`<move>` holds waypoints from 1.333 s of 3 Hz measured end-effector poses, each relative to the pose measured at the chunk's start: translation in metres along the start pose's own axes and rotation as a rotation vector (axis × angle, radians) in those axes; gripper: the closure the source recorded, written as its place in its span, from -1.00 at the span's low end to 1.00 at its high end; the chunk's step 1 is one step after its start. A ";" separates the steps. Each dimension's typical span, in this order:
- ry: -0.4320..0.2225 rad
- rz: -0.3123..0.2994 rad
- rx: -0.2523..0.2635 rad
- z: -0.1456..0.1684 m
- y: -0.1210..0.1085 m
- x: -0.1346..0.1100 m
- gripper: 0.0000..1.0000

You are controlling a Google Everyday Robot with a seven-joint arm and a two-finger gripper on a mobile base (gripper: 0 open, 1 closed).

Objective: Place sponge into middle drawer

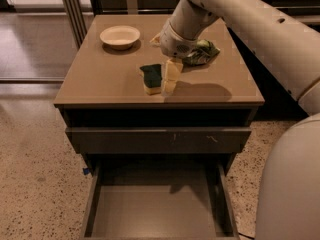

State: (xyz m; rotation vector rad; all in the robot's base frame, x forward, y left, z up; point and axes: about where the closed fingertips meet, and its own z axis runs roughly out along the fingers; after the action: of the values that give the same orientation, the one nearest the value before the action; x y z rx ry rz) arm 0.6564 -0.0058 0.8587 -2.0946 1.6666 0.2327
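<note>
Pincer (171, 78), fully spread, is hanging just beside the sponge (151, 77), which is lying on its side toward the bowl (120, 36).

We see a brown cabinet (100, 86) standing on a pale speckled floor (35, 174). Behind it on the left, metal posts (74, 9) rise before a glossy darker floor (30, 49). The gripper (170, 79) hangs low over the cabinet's top.

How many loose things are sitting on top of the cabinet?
3: bowl back left, sponge front centre beside the gripper, snack bag back right, partly hidden.
</note>
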 end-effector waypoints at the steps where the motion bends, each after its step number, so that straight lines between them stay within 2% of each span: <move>1: -0.009 -0.017 -0.036 0.010 -0.001 -0.005 -1.00; 2: -0.001 -0.027 -0.066 0.019 0.000 -0.006 -1.00; 4: -0.015 -0.017 -0.075 0.028 0.004 -0.003 -1.00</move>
State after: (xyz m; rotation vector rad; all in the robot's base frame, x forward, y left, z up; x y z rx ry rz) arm 0.6556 0.0082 0.8345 -2.1551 1.6546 0.3089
